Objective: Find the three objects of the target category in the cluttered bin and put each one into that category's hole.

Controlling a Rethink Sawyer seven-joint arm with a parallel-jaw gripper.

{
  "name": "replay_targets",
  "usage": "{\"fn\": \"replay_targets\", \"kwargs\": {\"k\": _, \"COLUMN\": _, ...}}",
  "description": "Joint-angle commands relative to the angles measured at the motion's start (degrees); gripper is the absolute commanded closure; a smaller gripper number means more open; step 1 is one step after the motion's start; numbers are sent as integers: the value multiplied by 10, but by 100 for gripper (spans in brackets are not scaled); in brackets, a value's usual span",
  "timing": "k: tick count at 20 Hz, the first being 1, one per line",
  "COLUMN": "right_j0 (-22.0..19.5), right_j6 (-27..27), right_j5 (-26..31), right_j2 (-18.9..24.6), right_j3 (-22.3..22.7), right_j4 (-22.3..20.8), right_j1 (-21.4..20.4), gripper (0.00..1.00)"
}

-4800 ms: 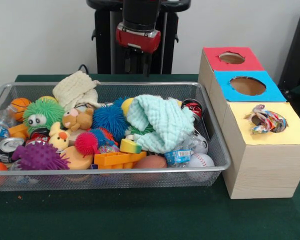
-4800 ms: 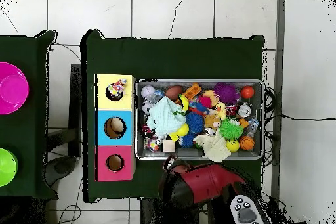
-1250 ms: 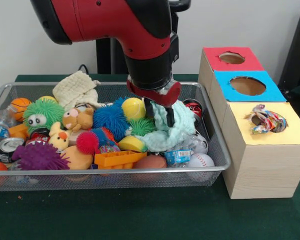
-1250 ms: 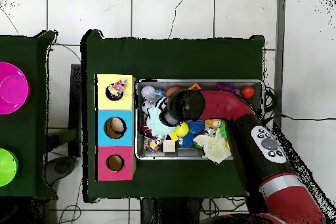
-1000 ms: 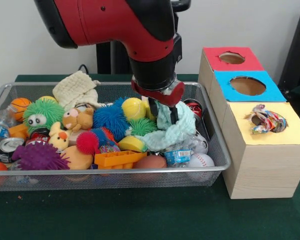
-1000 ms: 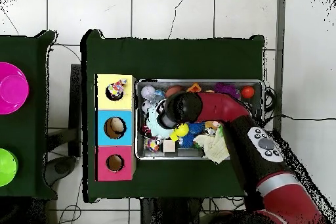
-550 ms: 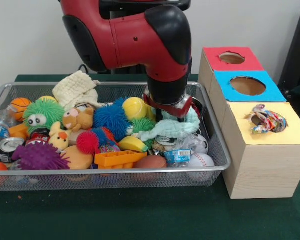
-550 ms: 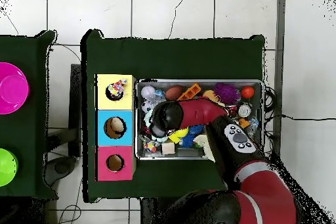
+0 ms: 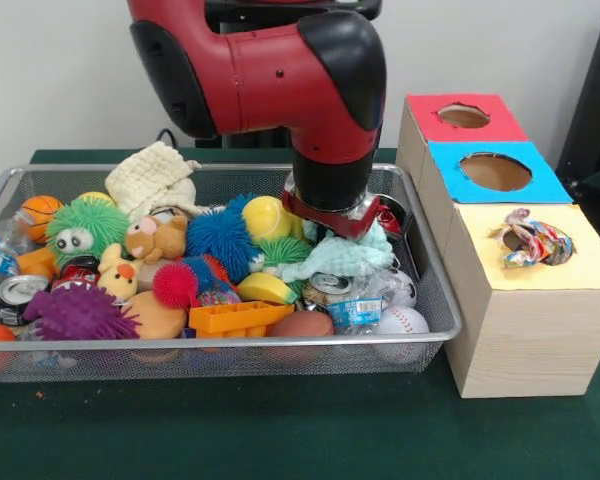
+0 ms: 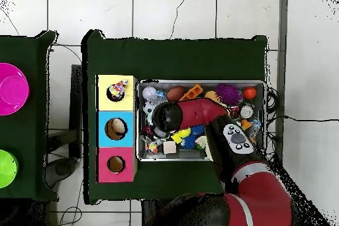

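Observation:
The wire mesh bin (image 9: 280, 343) is full of toys. My gripper (image 9: 332, 222) is down in its right part, right on top of the mint-green waffle cloth (image 9: 348, 258); the wrist hides how it stands. The cream waffle cloth (image 9: 156, 176) lies at the bin's far rim on the left. The small multicoloured cloth (image 9: 532, 240) sits bunched in the hole of the yellow-topped box (image 9: 585, 268), partly sticking out. It also shows in the overhead view (image 10: 118, 89), where my arm (image 10: 198, 112) covers the middle of the bin (image 10: 202, 83).
Spiky balls in green (image 9: 88, 226), blue (image 9: 220, 236) and purple (image 9: 78, 312), plush animals (image 9: 158, 238), cans (image 9: 20, 290), a baseball (image 9: 402, 320) and an orange brick (image 9: 238, 318) crowd the bin. Blue-topped (image 9: 495, 172) and red-topped (image 9: 463, 116) boxes stand behind the yellow one.

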Motion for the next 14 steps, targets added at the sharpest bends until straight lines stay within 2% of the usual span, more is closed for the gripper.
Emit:
{"fn": "replay_targets", "kwargs": {"k": 1, "right_j0": 30, "right_j6": -156, "right_j5": 43, "right_j2": -64, "right_j3": 30, "right_j4": -133, "right_j1": -72, "gripper": 100}}
{"fn": "replay_targets", "kwargs": {"k": 3, "right_j0": 31, "right_j6": -208, "right_j5": 49, "right_j2": -73, "right_j3": 38, "right_j4": -174, "right_j1": -120, "gripper": 100}}
{"fn": "replay_targets", "kwargs": {"k": 5, "right_j0": 31, "right_j6": -236, "right_j5": 37, "right_j2": -81, "right_j3": 39, "right_j4": -218, "right_j1": -143, "gripper": 100}}
{"fn": "replay_targets", "kwargs": {"k": 10, "right_j0": 27, "right_j6": -219, "right_j5": -30, "right_j2": -91, "right_j3": 32, "right_j4": -326, "right_j1": -143, "gripper": 100}}
{"fn": "replay_targets", "kwargs": {"k": 14, "right_j0": 19, "right_j6": -187, "right_j5": -70, "right_j2": -87, "right_j3": 24, "right_j4": -383, "right_j1": -135, "gripper": 100}}
